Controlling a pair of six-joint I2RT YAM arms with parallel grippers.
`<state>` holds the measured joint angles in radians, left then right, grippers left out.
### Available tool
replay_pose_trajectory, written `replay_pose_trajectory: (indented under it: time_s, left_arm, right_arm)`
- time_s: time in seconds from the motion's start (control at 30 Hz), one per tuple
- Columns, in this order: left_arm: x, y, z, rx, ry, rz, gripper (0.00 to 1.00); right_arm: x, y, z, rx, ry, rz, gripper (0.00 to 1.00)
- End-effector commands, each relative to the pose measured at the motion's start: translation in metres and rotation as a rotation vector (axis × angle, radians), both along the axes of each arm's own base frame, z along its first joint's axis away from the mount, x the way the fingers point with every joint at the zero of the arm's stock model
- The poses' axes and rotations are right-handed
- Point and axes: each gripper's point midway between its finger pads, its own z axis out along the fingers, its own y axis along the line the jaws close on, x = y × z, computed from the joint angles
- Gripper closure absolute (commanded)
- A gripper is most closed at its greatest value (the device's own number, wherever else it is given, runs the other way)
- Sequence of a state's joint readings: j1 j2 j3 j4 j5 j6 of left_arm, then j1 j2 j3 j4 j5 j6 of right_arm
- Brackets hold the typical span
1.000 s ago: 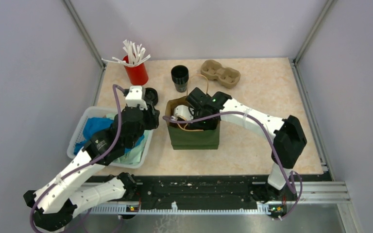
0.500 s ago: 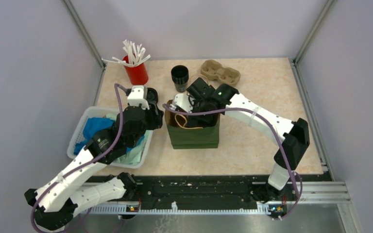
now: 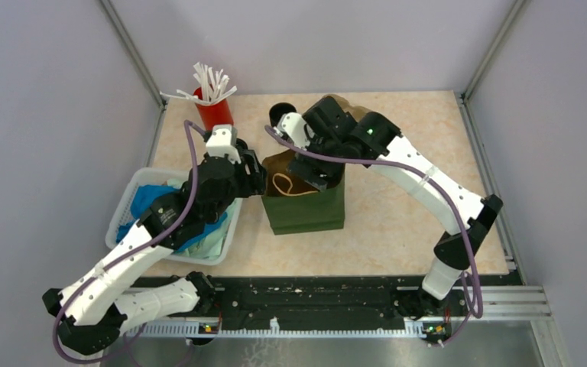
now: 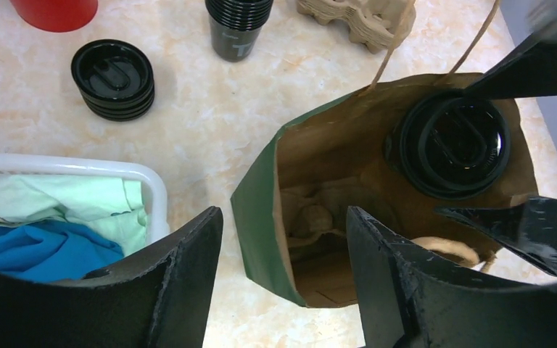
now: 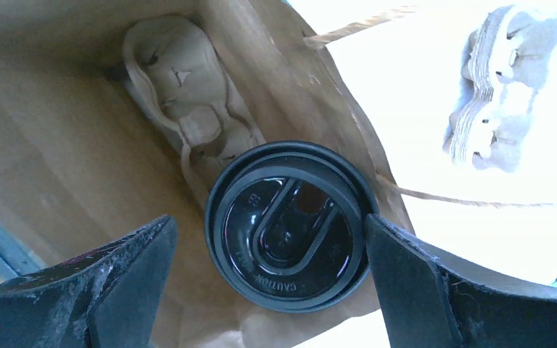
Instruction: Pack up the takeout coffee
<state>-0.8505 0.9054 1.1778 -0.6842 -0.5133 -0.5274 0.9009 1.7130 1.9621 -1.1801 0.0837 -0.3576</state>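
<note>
Between the right fingers (image 5: 127, 283), spread apart, the takeout coffee (image 5: 289, 226) sits inside the paper bag (image 5: 58, 145) (lid on). The left fingers (image 4: 174, 290), likewise released, straddle one bag wall.

Half the green bag (image 4: 257, 217) is blocked
Inside the bag, the lidded coffee (image 5: 290, 225) fills 1 corner, the right gripper (image 5: 268, 261) spread astride it; the bag's other side is open.
</note>
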Motion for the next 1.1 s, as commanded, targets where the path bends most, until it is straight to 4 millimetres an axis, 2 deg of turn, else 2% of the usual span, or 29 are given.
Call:
replay_pose_trajectory:
  time_s: [0.0,0.1,0.3,0.4,0.5,0.63,0.77,0.9,1.07]
  left_arm:
    - [0.000,-0.013,0.012,-0.042,0.015,-0.033,0.29]
    - [0.000,-0.019,0.009,-0.044,0.050,-0.044,0.28]
    - [-0.002,-0.022,0.012,-0.070,0.058,-0.052,0.27]
    - [-0.003,-0.022,0.006,-0.065,0.070,-0.053,0.24]
    - [-0.001,-0.023,-0.003,-0.061,0.089,-0.040,0.20]
    - [0.005,-0.029,-0.008,-0.023,0.110,-0.037,0.24]
    - [0.016,-0.029,-0.015,0.050,0.136,-0.014,0.35]
    - [0.027,-0.025,-0.026,0.111,0.173,0.020,0.39]
    - [0.041,-0.029,-0.032,0.151,0.194,0.004,0.45]
  right_arm:
    - [-0.012,-0.009,0.050,0.150,-0.031,-0.098,0.01]
    - [-0.016,-0.008,0.061,0.207,-0.033,-0.108,0.01]
    - [-0.008,-0.009,0.045,0.194,-0.071,-0.124,0.03]
    - [-0.008,-0.011,0.048,0.200,-0.076,-0.137,0.08]
    - [-0.009,-0.020,0.049,0.220,-0.096,-0.184,0.08]
    - [-0.011,-0.034,0.059,0.252,-0.128,-0.254,0.06]
    - [-0.011,-0.035,0.058,0.301,-0.115,-0.309,0.04]
    - [-0.006,-0.038,0.066,0.330,-0.134,-0.379,0.04]
    - [-0.006,-0.032,0.073,0.362,-0.130,-0.367,0.03]
